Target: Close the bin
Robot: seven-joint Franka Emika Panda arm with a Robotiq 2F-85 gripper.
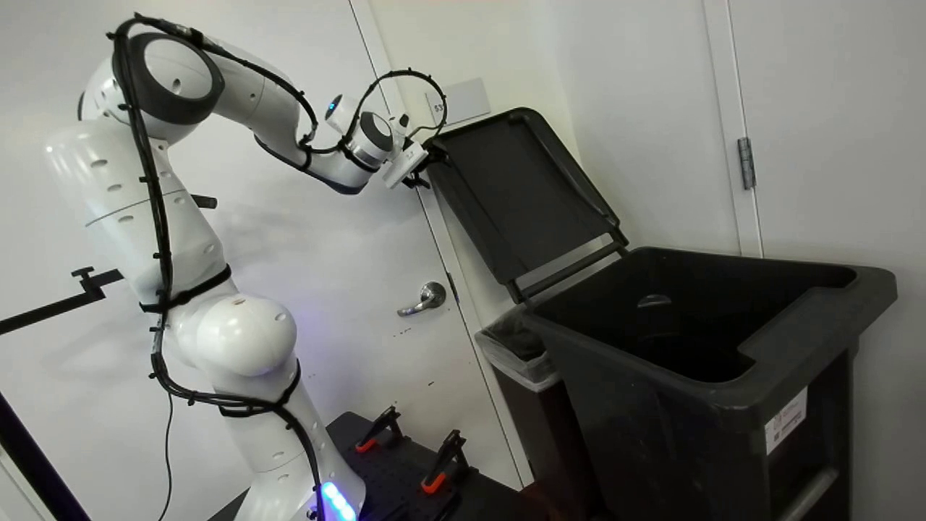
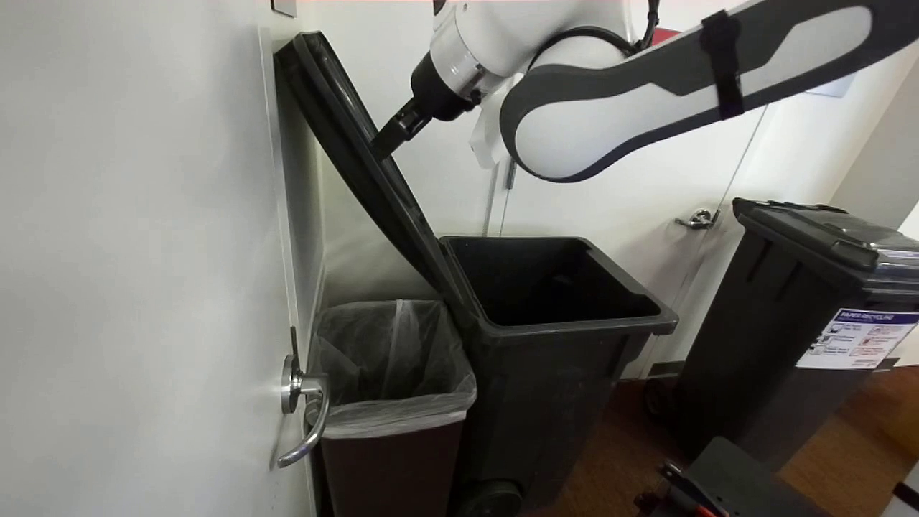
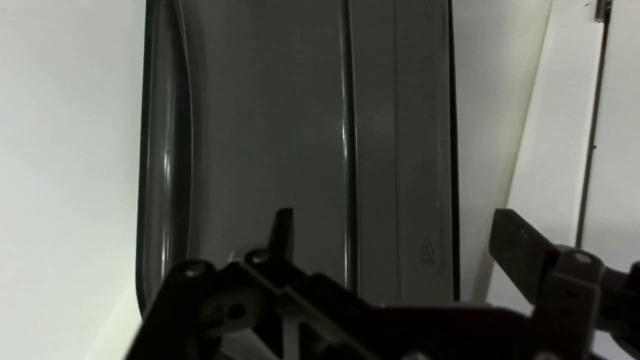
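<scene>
The bin (image 1: 651, 434) is a large black wheelie bin, also in an exterior view (image 2: 553, 388). Its lid (image 1: 524, 195) is swung up and leans back at a slant; it also shows in an exterior view (image 2: 344, 122). My gripper (image 1: 427, 168) is at the upper side edge of the lid, and its fingertips overlap that edge in an exterior view (image 2: 382, 146). In the wrist view, my gripper (image 3: 395, 215) is open, with the lid's straight edge (image 3: 452, 150) between its spread fingers. One finger is over the lid's face, the other beyond the edge. I cannot tell whether they touch.
A brown trash can (image 2: 391, 459) with a clear liner stands beside the bin, under the lid. A door handle (image 2: 305, 409) is close by. A closed paper recycling bin (image 2: 782, 323) stands further off. Clamps (image 1: 445, 463) sit on the black robot base table (image 1: 383, 456).
</scene>
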